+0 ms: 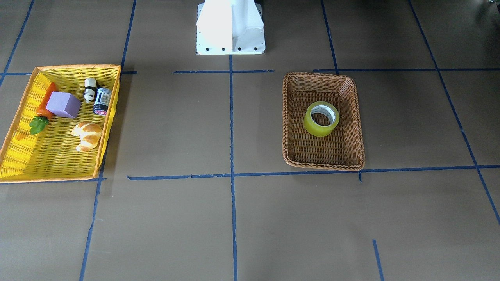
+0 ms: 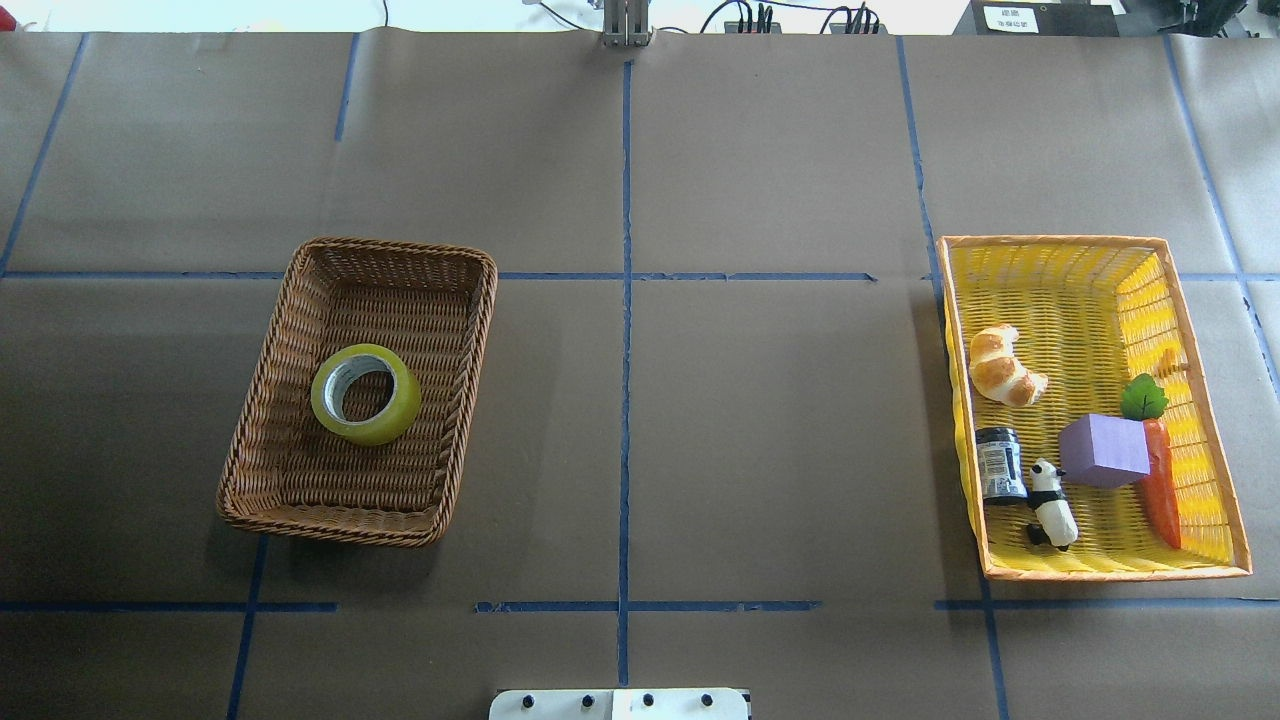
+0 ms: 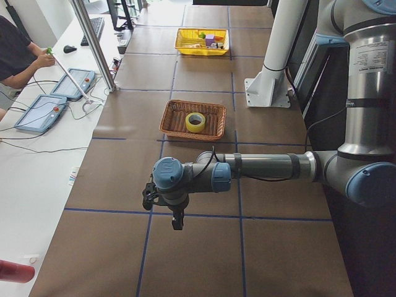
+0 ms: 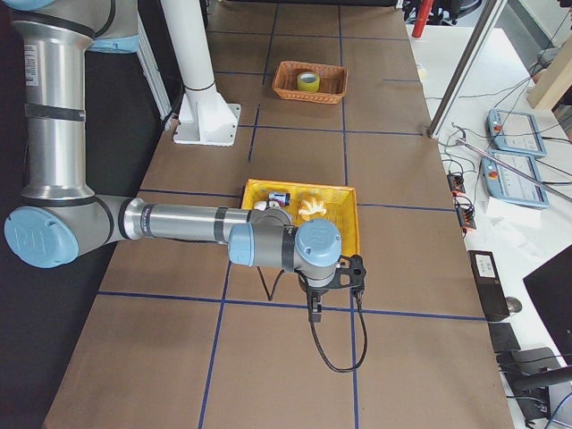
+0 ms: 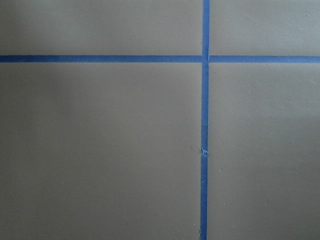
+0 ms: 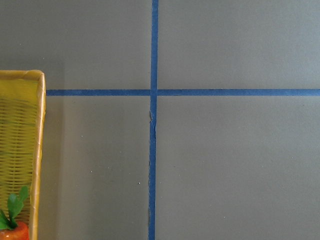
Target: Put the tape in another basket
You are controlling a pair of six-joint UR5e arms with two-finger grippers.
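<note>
Exterior left: tape (image 3: pixel 195 122) beyond left tool (image 3: pixel 177 224)

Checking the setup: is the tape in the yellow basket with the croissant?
No, the tape lies alone in the brown wicker basket.

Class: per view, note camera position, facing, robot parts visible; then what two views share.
Front-facing: across the table, facing the robot; base shows.
Overhead: behind robot, looking down; base edge.
Left: table's left end; near left arm.
Right: opposite end; right arm near.
Left wrist: down on table; robot unseen.
Right wrist: down on table, yellow basket corner.
Front-facing and overhead share tape in brown basket.
</note>
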